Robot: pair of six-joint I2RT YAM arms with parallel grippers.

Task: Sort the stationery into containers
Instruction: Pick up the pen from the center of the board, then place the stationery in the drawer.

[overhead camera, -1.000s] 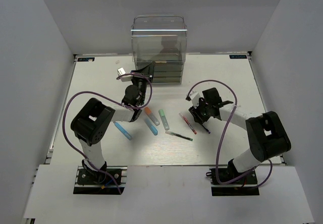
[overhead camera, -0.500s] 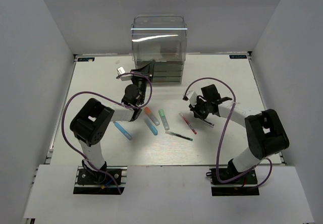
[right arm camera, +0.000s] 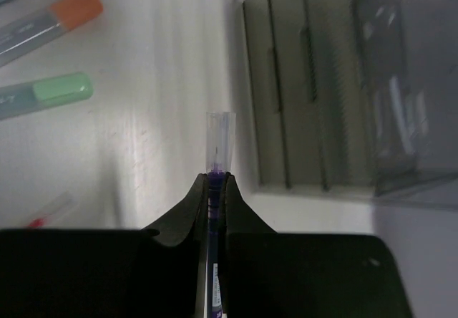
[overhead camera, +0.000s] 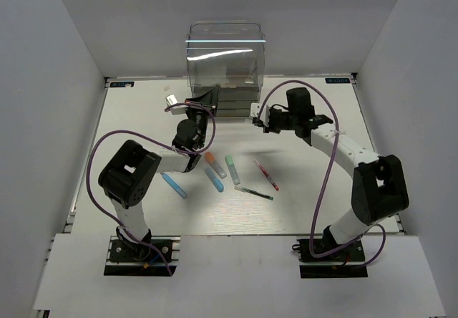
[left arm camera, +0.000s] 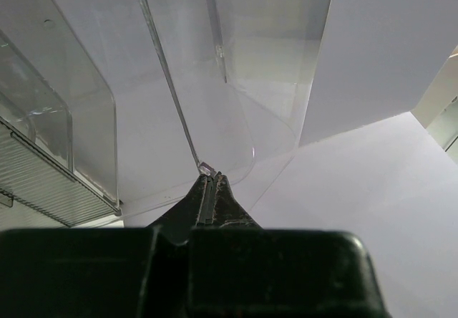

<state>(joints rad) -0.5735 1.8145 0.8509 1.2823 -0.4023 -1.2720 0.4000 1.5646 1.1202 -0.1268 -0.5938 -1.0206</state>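
R gripper (right arm camera: 217, 180) is pinching purple pen (right arm camera: 219, 135) nr cabinet (overhead camera: 225, 60); L gripper (left arm camera: 209, 180) is holding up clear cabinet lid.

1. Left arm (overhead camera: 130, 173): white links, bulky black joint housings.
2. Right arm (overhead camera: 342, 147): same white-and-black build.
3. Thin purple cable (overhead camera: 90, 178) loops along each arm.
4. Left gripper (left arm camera: 208, 180), right gripper (right arm camera: 217, 178): matte black, tapered fingers.

Two stickers (overhead camera: 337, 80) on the table (overhead camera: 322, 210) are too small to read.
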